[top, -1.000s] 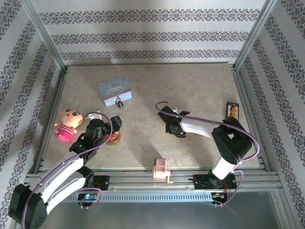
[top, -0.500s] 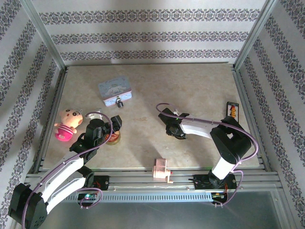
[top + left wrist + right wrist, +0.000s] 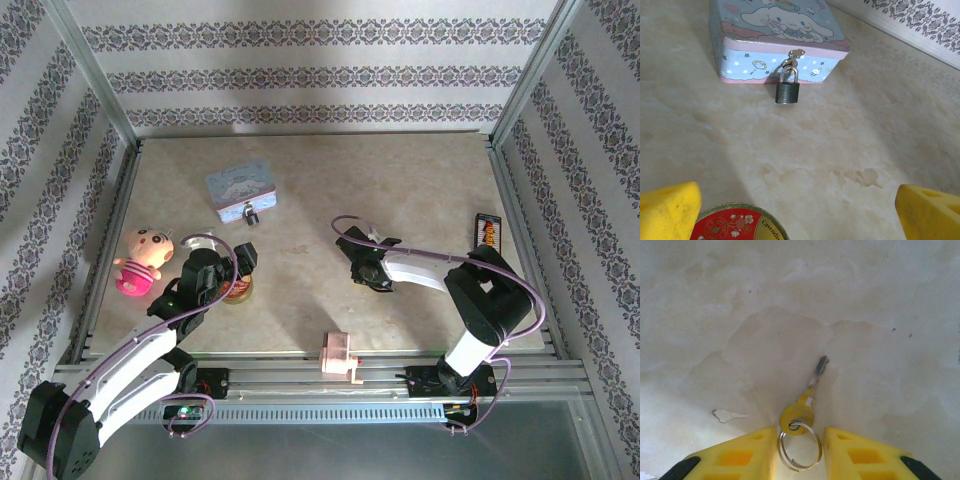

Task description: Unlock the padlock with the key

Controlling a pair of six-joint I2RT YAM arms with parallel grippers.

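Observation:
The padlock [image 3: 787, 92] has a dark body and a silver shackle, and hangs from the hasp of the pale blue tin [image 3: 775, 30]; in the top view the padlock [image 3: 251, 213] sits at the tin's [image 3: 240, 186] front. My left gripper [image 3: 799, 212] is open well short of it, above a round red tin. The key [image 3: 805, 407] lies on the table with its blade pointing away. Its wire ring sits between the yellow fingers of my right gripper [image 3: 800, 450], which have closed in on it from both sides. My right gripper [image 3: 358, 268] is low at mid table.
A round red tin [image 3: 237, 290] lies under my left gripper [image 3: 232, 265]. A pink doll [image 3: 143, 260] stands at the left. A pink block [image 3: 340, 353] sits on the front rail, and a dark flat object [image 3: 487, 232] lies at the right edge.
My right gripper's fingers have narrowed onto the key's ring, and that wrist has shifted slightly to the right. The left arm has not moved.

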